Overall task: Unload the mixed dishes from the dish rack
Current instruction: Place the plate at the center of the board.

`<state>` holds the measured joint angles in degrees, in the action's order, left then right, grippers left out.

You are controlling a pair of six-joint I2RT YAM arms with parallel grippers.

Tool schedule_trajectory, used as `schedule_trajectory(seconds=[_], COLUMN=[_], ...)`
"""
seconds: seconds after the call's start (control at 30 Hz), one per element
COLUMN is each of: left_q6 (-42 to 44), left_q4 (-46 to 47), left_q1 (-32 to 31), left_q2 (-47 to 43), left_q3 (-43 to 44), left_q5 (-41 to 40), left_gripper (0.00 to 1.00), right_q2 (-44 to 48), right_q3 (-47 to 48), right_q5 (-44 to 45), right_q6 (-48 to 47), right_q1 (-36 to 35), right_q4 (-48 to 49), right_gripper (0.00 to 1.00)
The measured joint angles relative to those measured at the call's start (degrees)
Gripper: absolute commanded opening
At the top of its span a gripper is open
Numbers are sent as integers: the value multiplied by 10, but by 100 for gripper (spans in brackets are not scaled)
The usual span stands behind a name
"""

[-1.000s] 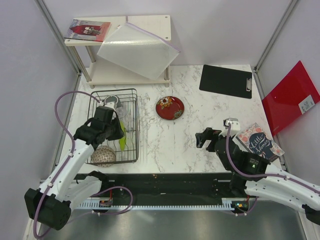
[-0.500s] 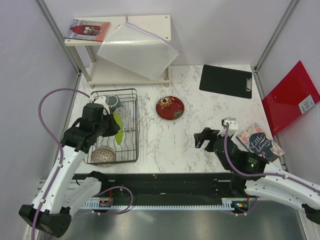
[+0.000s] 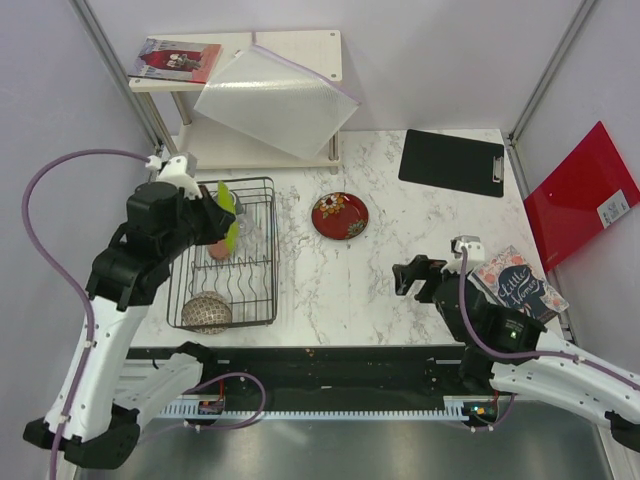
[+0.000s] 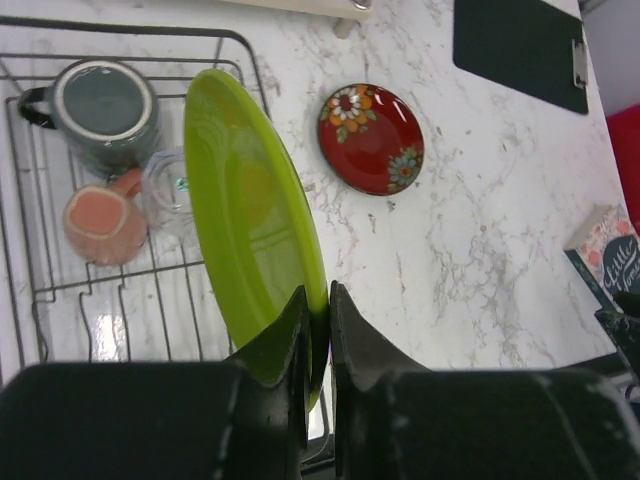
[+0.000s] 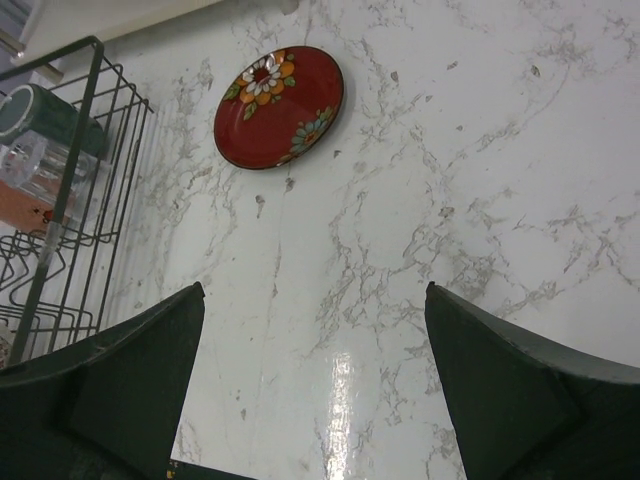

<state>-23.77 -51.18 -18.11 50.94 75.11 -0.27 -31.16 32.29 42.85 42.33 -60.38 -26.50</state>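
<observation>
My left jaws gripping green plate point(image 4: 250, 220) above rack point(image 3: 250, 285); right jaws gaping; red plate point(image 3: 340, 215) out on bench; mug point(image 4: 100, 110), glass point(image 4: 170, 195), cup point(image 4: 98, 222), bowl point(image 3: 206, 312) waiting.

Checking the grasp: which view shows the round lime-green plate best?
Left wrist: the round lime-green plate shows most of its face, rim pinched by the left end effector. Top external shows only a sliver; right wrist misses it.

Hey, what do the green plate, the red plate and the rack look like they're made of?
Lime-green plate: probably plastic or melamine; uniform colour, soft satin sheen, thin rim.
Red patterned plate: likely glazed ceramic, perhaps lacquer; glossy, with painted flowers.
Dish rack: thin bent metal wire with a black coating, by its look.
</observation>
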Motion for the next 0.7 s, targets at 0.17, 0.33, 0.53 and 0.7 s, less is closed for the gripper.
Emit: schedule_trajectory(seconds=[0.17, 0.33, 0.53, 0.7], left_q6=[3, 27, 90, 138], left_q4=[16, 35, 59, 77], left_q1=[-168, -295, -347, -363], left_q2=[84, 234, 412, 541], left_q3=[37, 108, 189, 245], left_q5=[-85, -177, -295, -353], left_gripper=[2, 2, 2, 2], right_q2=[60, 85, 108, 126], right_q3=[5, 24, 28, 28], right_q5=[23, 46, 66, 78], right_q6=[-6, -6, -2, -1], right_q1=[0, 0, 0, 0], right_q4=[-8, -32, -77, -96], right_gripper=[98, 98, 98, 98])
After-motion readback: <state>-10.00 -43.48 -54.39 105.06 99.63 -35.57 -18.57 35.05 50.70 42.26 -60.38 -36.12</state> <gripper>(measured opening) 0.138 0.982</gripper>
